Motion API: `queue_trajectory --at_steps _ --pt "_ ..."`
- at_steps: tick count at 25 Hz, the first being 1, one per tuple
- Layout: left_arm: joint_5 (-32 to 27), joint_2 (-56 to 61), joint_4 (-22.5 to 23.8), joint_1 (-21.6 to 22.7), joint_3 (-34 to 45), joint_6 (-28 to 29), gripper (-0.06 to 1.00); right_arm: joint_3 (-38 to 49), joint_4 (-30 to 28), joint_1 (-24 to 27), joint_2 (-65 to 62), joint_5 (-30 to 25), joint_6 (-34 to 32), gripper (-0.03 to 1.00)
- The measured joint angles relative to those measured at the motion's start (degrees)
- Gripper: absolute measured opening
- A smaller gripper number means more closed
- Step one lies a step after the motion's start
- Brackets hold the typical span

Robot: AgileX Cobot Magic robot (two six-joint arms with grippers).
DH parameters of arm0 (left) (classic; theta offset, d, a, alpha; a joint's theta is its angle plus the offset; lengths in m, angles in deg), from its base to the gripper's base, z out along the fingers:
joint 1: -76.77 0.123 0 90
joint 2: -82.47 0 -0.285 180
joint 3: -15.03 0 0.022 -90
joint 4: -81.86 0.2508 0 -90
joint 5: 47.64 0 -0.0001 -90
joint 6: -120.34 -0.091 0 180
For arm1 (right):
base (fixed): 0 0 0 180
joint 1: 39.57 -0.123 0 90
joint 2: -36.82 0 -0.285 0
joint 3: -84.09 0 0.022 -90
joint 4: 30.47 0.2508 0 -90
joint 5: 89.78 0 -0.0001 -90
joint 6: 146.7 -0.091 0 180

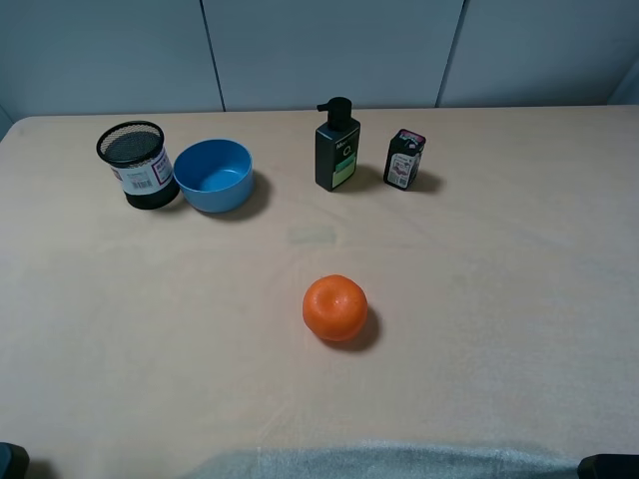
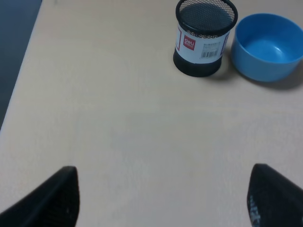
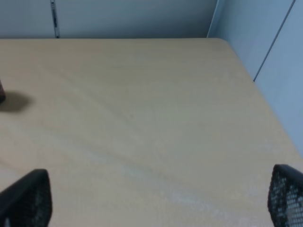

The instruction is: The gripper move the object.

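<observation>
Exterior high view counts one small black bottle (image 1: 404,159), one pump bottle (image 1: 336,146), one blue bowl (image 1: 214,175), one mesh pen cup (image 1: 138,164) and one orange (image 1: 335,307) on the desk (image 1: 519,299). Upright, long axis vertical, the small bottle stands just beside the pump bottle, well ahead of both end effectors. Left end effector (image 2: 161,198) and right end effector (image 3: 156,201) have fingers spread apart, holding nothing. Nothing stands between the right end effector and the bottle.

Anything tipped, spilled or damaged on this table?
Nothing stands out. The black mesh cup, blue bowl, black pump bottle and small black bottle stand upright; the orange sits alone.
</observation>
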Motion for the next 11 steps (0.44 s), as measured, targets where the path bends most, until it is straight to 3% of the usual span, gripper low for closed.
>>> queue_trajectory --at_steps 11 --pt "0.0 0.0 0.0 0.0 0.0 0.0 0.79 0.0 0.0 0.0 0.0 0.0 0.0 0.69"
